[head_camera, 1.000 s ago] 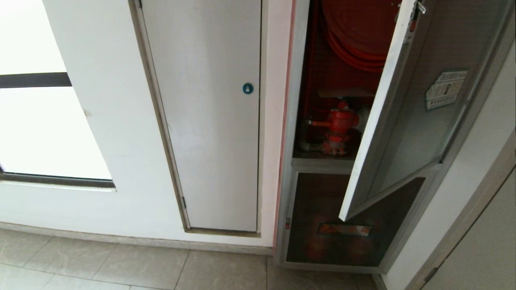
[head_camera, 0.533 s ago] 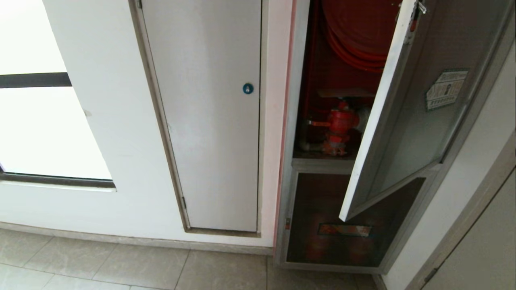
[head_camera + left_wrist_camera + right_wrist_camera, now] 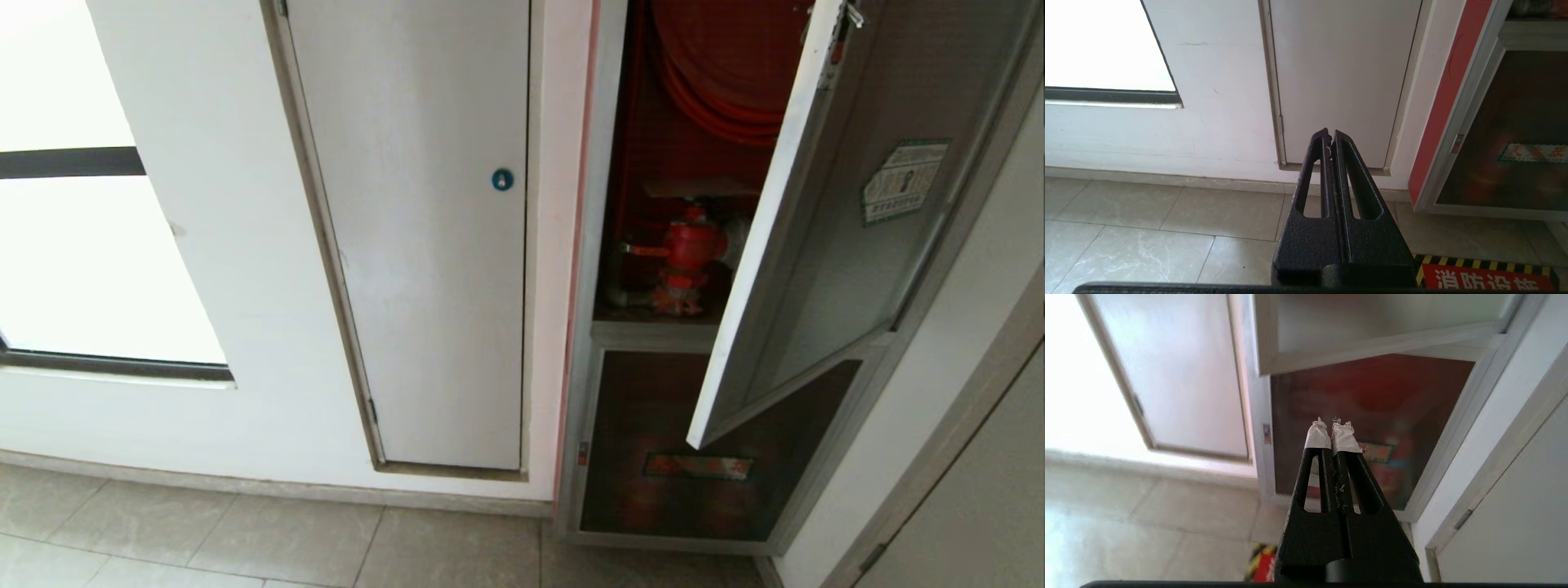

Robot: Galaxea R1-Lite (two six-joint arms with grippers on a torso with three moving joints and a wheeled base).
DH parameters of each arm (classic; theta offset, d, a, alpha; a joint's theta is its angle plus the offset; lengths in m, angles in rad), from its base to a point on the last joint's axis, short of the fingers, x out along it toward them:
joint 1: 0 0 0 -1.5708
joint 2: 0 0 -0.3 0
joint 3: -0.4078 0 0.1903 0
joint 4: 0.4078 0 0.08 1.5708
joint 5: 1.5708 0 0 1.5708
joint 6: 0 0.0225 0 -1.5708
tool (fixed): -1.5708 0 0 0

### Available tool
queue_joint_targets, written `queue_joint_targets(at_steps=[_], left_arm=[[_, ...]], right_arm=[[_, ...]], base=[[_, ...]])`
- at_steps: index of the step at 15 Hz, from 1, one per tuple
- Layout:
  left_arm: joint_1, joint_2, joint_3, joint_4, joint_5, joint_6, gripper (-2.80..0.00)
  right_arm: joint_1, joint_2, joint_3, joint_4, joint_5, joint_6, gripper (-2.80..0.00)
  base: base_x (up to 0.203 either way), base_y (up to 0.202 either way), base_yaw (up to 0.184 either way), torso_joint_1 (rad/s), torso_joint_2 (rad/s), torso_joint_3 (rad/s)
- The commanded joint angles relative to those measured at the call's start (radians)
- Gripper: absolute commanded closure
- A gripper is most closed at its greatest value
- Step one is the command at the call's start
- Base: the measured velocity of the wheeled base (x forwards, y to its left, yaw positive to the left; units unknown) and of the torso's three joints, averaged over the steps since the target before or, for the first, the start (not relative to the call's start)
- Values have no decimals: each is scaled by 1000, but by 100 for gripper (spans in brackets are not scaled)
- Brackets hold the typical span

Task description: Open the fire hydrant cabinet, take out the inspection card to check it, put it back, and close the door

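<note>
- Only the wrist views show the arms; the head view has neither gripper in it, just the wall, the plain white door with its round blue lock, and the fire hydrant cabinet.
- Left gripper: its black fingers are pressed together with nothing between them. It hangs low over the tiled floor, pointing at the foot of the plain white door. The cabinet's lower dark panel lies off to that gripper's right, well apart, and a yellow-and-black striped floor marking with white lettering on red sits just beside the gripper's base.
- Right gripper: its fingers, tipped with white tape, are likewise closed on nothing. It points at the lower dark panel with a red label, and the door of the cabinet hangs ajar above and ahead of it, apart from the tips.
- From the head view alone, the door stands swung partway out, its green-bordered sticker on the tinted glass; behind it show the red hose reel and the red valve.
- The reel is cut off at the frame's upper edge, and the door's leaf hides the cabinet's right half. The inspection card cannot be made out in any view. Label text on the lower panel is too blurred to read.
</note>
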Motion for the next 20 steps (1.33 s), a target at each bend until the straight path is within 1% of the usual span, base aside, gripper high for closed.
queue_joint_targets(at_steps=[1, 3, 5, 6, 9, 10, 11, 13, 14, 15, 16, 18, 19, 20], left_arm=[[0, 1, 0, 0, 1, 0, 0], [0, 1, 0, -1, 1, 0, 0], [0, 1, 0, 0, 1, 0, 0], [0, 1, 0, 0, 1, 0, 0], [0, 1, 0, -1, 1, 0, 0], [0, 1, 0, -1, 1, 1, 0], [0, 1, 0, 0, 1, 0, 0], [0, 1, 0, 0, 1, 0, 0], [0, 1, 0, 0, 1, 0, 0], [0, 1, 0, -1, 1, 0, 0], [0, 1, 0, 0, 1, 0, 0], [0, 1, 0, 0, 1, 0, 0], [0, 1, 0, -1, 1, 0, 0], [0, 1, 0, -1, 1, 0, 0]], right_arm=[[0, 25, -33, 6, 14, -8, 0], [2, 144, -149, 25, 68, -1, 0], [6, 320, -275, 34, 124, 7, 0], [7, 416, -349, 37, 166, 10, 0], [10, 680, -556, 45, 358, 10, 0], [14, 767, -611, 46, 408, 9, 0], [25, 849, -657, 45, 438, 8, 0], [69, 1007, -740, 26, 463, 5, 0], [115, 1073, -780, 7, 458, 5, 0], [188, 1118, -814, -13, 426, 5, 0], [263, 1157, -841, -33, 370, 7, 0], [393, 1270, -880, -107, 203, 11, 0], [439, 1324, -890, -173, 115, 21, 0], [486, 1382, -899, -262, 4, 33, 0]], base=[[0, 0, 0, 0, 0, 0], [0, 0, 0, 0, 0, 0], [0, 0, 0, 0, 0, 0], [0, 0, 0, 0, 0, 0], [0, 0, 0, 0, 0, 0], [0, 0, 0, 0, 0, 0], [0, 0, 0, 0, 0, 0], [0, 0, 0, 0, 0, 0], [0, 0, 0, 0, 0, 0], [0, 0, 0, 0, 0, 0], [0, 0, 0, 0, 0, 0], [0, 0, 0, 0, 0, 0], [0, 0, 0, 0, 0, 0], [0, 0, 0, 0, 0, 0]])
